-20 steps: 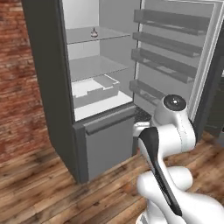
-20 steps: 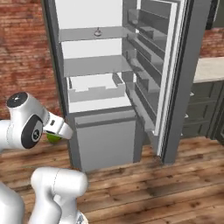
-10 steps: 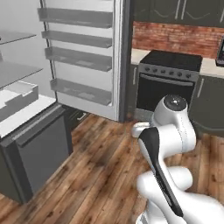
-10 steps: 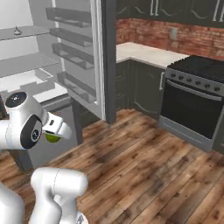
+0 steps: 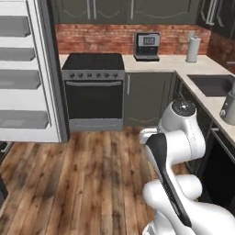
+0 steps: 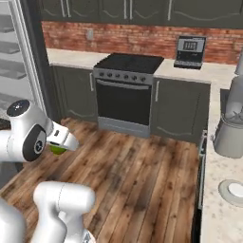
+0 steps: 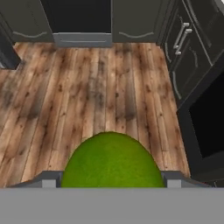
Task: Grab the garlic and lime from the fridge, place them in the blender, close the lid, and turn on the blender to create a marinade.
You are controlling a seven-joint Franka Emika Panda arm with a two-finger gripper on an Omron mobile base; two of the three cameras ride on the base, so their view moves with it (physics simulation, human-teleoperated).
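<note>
My gripper (image 7: pixel 111 180) is shut on the green lime (image 7: pixel 111 161), which bulges between the two finger tips above the wooden floor. From the right base view the lime (image 6: pixel 58 150) peeks out under the hand at the left, held low in front of the arm. The open fridge (image 5: pixel 27 73) stands at the far left, its door shelves (image 6: pixel 10 52) pale. At the right, the blender (image 6: pixel 231 127) stands on the counter, and the round pale lid (image 6: pixel 234 190) lies flat in front of it. The blender (image 5: pixel 228 108) also shows at the right edge. The garlic is out of view.
A black oven with stove top (image 5: pixel 94 87) sits ahead against the brick wall, dark cupboards beside it. A coffee machine (image 5: pixel 147 46), a paper towel roll (image 5: pixel 193 48) and a sink (image 5: pixel 211 84) are on the counter. Open wooden floor (image 6: pixel 142 171) lies between me and the oven.
The whole picture has swung from the fridge's inside to the oven and counter, so the base has turned right. The lime stays in the shut gripper.
</note>
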